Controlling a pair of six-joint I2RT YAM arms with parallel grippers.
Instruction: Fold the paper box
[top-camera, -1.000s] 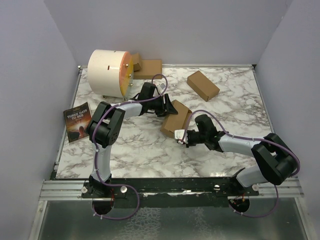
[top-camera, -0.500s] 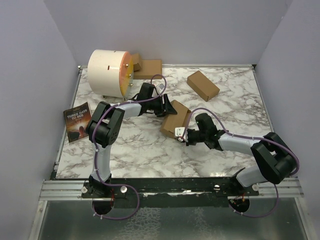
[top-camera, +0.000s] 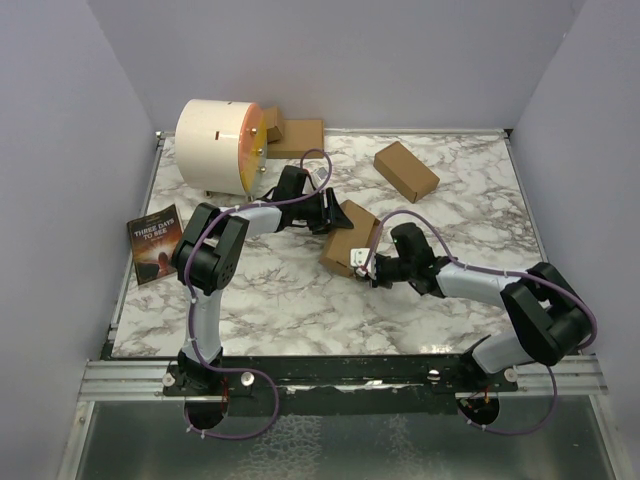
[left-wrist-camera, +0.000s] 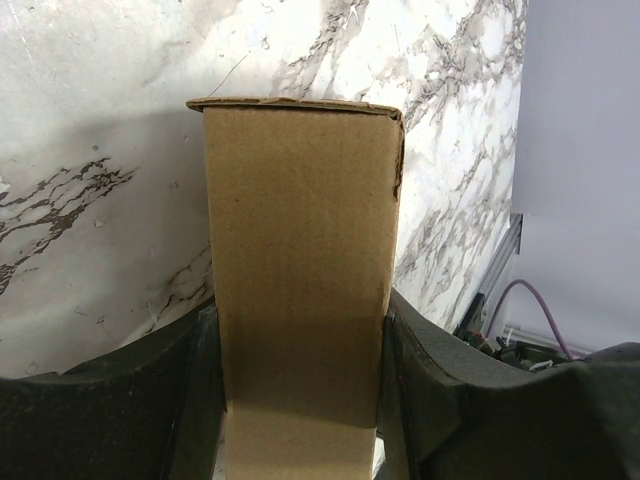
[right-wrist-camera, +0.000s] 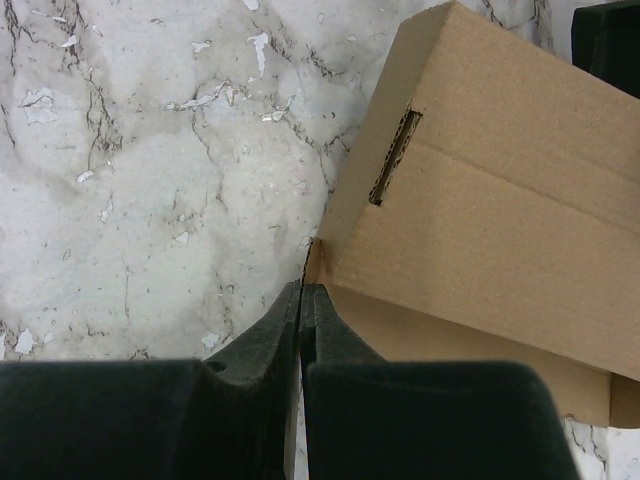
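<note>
Brown cardboard paper box (top-camera: 352, 240) lies on the marble table (top-camera: 270, 290), clamped by the left pincer (top-camera: 337, 215); the right pincer (top-camera: 362, 270), pressed together, touches its corner.

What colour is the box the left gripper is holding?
Plain brown cardboard, no print: the paper box shows best in the left wrist view.

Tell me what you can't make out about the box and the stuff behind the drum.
- The paper box, left wrist view: near end cut off by the bottom edge.
- Right wrist view: whether the shut right gripper pinches a flap; its jaws hide the contact.
- Top view: cardboard pieces partly hidden behind the white drum.
</note>
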